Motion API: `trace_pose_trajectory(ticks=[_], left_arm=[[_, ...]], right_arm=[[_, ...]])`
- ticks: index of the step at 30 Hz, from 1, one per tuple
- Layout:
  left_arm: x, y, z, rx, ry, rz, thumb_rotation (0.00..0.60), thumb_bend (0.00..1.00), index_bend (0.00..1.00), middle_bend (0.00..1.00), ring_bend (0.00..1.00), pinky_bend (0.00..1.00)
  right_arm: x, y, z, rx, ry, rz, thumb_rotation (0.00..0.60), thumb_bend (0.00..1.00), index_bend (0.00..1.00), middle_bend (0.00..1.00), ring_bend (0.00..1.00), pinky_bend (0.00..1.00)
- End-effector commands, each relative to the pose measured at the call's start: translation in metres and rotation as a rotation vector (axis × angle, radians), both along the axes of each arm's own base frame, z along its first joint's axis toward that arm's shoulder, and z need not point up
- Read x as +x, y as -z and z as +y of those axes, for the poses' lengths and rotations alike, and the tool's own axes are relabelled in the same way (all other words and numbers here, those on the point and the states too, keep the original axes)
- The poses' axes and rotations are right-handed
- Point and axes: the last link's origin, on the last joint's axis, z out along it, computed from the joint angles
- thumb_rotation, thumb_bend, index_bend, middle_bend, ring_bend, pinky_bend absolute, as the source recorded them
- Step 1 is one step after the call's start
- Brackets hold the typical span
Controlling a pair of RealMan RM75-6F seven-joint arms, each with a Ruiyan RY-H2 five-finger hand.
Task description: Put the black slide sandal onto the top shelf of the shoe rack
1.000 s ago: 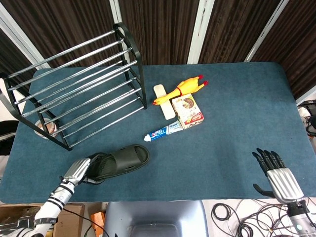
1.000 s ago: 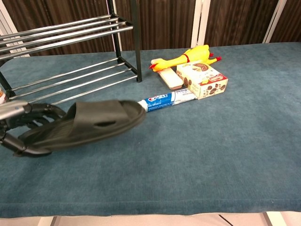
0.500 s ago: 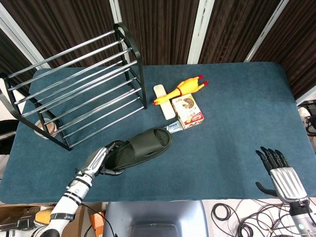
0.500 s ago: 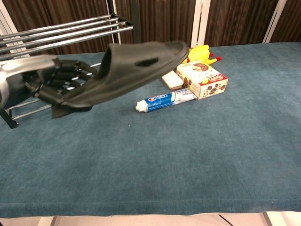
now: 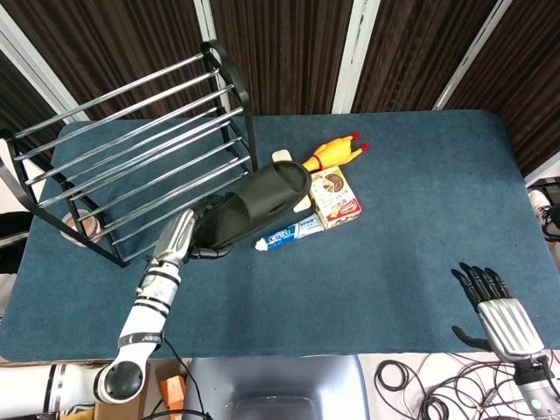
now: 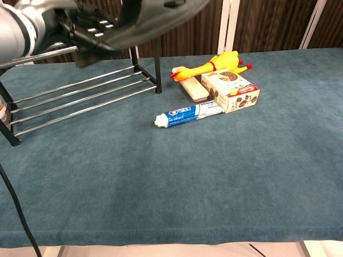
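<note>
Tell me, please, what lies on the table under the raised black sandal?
Under the black sandal, the toothpaste tube lies uncovered; part of the cream block is hidden in the head view.

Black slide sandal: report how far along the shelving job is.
Done: the left hand grips the black slide sandal and has it lifted clear of the table, above the toothpaste tube. In hand: carrying it toward the shoe rack. Left: the sandal is not yet on the top shelf, so it must still be moved over the bars, set down and released. The right hand is idle and open near the table's edge.
</note>
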Motion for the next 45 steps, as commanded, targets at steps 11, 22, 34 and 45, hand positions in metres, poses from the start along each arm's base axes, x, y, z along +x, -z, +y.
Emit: trace_pose_trajectory(ticks=[11,22,34,45], left_arm=[[-0.005,-0.024,0.033,0.159,-0.079,0.185,0.6,0.31,0.46,0.65,0.74,0.89],[-0.009,-0.032,0.047,0.211,-0.146,0.195,0.6,0.31,0.45,0.65,0.74,0.89],[-0.022,-0.044,0.039,0.2,-0.165,0.225,0.6,0.31,0.46,0.66,0.75,0.89],[-0.035,-0.05,0.054,0.21,-0.25,0.253,0.6,0.31,0.44,0.65,0.75,0.89]], right_arm=[[0.0,0.002,0.0,0.004,0.001,0.006,0.6,0.16,0.0,0.0,0.0,0.0],[-0.001,-0.002,0.0,-0.008,0.003,-0.002,0.6,0.16,0.0,0.0,0.0,0.0],[0.0,-0.001,0.0,-0.006,0.004,0.0,0.6,0.16,0.0,0.0,0.0,0.0],[0.0,0.0,0.0,-0.003,0.005,0.003,0.6,0.16,0.0,0.0,0.0,0.0]])
